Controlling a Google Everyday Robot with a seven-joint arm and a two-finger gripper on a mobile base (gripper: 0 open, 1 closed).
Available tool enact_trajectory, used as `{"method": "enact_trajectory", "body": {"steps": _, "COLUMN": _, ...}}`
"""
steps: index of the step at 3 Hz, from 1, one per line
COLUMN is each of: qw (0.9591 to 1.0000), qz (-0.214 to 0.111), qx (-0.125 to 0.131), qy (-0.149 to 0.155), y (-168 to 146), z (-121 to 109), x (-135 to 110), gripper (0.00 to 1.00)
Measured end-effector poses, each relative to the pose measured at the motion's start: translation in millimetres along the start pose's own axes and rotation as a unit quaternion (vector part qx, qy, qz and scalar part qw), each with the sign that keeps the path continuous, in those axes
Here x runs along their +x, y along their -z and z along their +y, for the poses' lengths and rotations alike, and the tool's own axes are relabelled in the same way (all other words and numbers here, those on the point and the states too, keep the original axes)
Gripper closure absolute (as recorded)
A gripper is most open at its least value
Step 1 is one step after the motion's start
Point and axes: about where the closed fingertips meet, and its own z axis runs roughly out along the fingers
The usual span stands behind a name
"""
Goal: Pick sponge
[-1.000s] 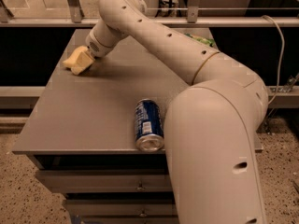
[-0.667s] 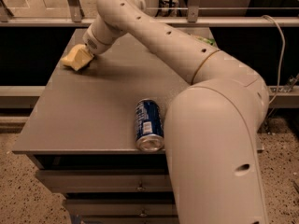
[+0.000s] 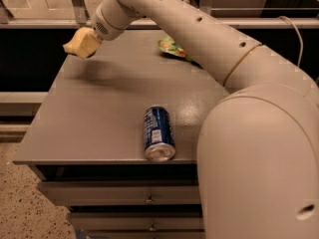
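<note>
Fingers: my gripper (image 3: 76, 47) is clamped on the sponge (image 3: 83, 41), and my pale yellow pads and the pale yellow block blend into one lump at my tip.
Sponge: a soft block with rounded corners, up in the air over the far left corner of the table (image 3: 94, 118) and not touching it. A blurred shadow lies on the grey top beneath.
Arm: my arm (image 3: 199, 31) is a smooth white tube rising from the lower right and crossing over the table, with the wrist angled down to the left.
Can: a blue metal can (image 3: 158, 132) lies on its side near the front edge, silver end toward the front.
Bag: a green crinkly bag (image 3: 172, 47) sits on the far side, partly behind my arm.
</note>
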Motion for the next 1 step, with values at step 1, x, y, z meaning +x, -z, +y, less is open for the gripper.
{"method": "enact_trajectory", "body": {"steps": 1, "qw": 1.0000, "qz": -0.003, "qx": 0.002, "qy": 0.002, "y": 5.2, "z": 0.6, "x": -3.7, "gripper": 1.00}}
